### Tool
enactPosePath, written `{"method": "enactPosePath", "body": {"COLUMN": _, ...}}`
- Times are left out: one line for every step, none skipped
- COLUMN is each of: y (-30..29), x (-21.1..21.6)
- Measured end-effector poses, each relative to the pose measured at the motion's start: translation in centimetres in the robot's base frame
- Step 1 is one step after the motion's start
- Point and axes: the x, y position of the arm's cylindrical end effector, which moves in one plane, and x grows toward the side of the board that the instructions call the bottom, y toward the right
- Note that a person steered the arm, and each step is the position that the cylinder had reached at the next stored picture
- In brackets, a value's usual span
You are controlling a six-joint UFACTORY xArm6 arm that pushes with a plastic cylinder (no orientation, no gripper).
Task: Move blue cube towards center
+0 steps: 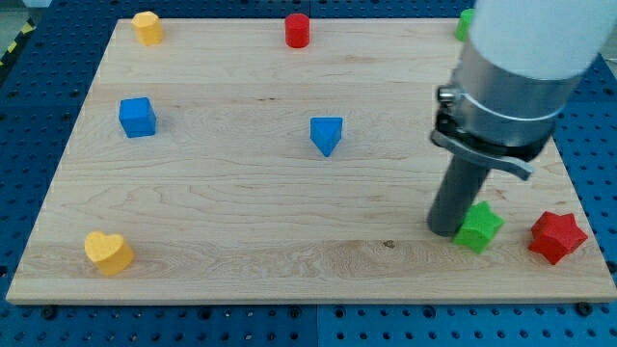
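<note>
Nowhere legible writing, blue cube unmarked

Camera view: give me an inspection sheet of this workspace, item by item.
Surface: pale wooden board lying on a blue perforated base.
Job's things: blue cube near the view's left edge, well away from the centre; my tip is far off at the view's right, beside the green block.
Clutter: blue wedge-like block near the centre; red star; red cylinder; yellow heart; yellow block; a second green block, mostly hidden behind the arm.
Grippers: none fitted; rod only.
Cables: nothing seen.
Surroundings: yellow-black striped tape at the view's top left.
</note>
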Motion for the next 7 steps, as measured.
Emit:
{"method": "enactPosePath", "body": {"y": 3.3, "x": 0.4}}
{"method": "enactPosePath", "body": {"y": 3.5, "x": 0.6}}
{"method": "enactPosePath", "body": {"y": 0.1, "x": 0.6}}
{"method": "enactPosePath", "body": {"y": -6.8, "x": 0.6}}
{"method": "enactPosePath", "body": {"y": -12.3, "x": 0.5}}
{"method": "enactPosePath", "body": {"y": -17.3, "x": -2.6}}
{"method": "enactPosePath", "body": {"y": -24.7, "x": -4.5}}
